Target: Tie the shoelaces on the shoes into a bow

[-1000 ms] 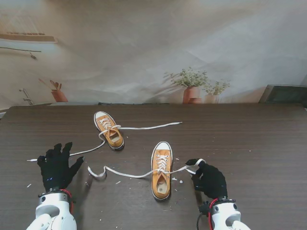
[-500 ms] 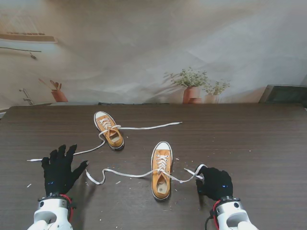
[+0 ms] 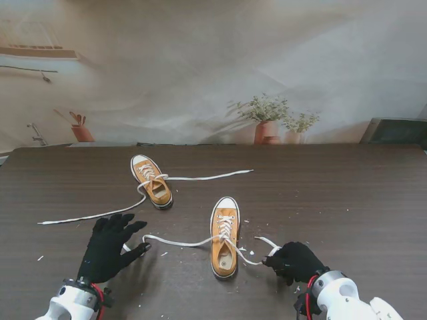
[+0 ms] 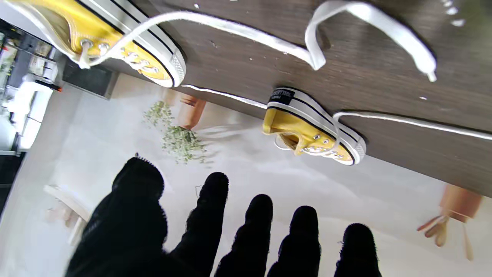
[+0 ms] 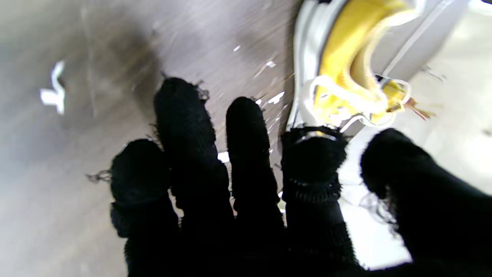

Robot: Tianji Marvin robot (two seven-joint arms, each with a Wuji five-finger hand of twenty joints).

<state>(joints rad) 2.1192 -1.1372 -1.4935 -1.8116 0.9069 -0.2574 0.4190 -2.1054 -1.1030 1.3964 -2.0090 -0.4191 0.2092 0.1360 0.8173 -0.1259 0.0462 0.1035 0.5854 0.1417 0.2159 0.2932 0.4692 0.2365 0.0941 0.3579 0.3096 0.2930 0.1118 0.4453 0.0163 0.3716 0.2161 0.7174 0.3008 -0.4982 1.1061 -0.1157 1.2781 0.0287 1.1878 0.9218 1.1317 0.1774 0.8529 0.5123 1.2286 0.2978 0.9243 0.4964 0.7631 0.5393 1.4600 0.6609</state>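
The flat white cotton lace [image 3: 180, 242] of the nearer yellow canvas shoe [image 3: 225, 245], limp on the dark counter [image 3: 347, 193], looks best pinched near its ends: right hand [image 3: 295, 261] clasps one, left hand [image 3: 110, 248] hovers spread, empty.

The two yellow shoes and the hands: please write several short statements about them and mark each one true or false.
1. Two yellow shoes stand on the table. True.
2. The nearer shoe is already tied in a bow. False: its laces lie loose to both sides.
3. The left hand holds nothing, its fingers spread. True.
4. The right hand is beside the farther shoe. False: it is closed on the nearer shoe's right lace.
5. The farther shoe's laces are knotted together. False: they trail apart, left and right.
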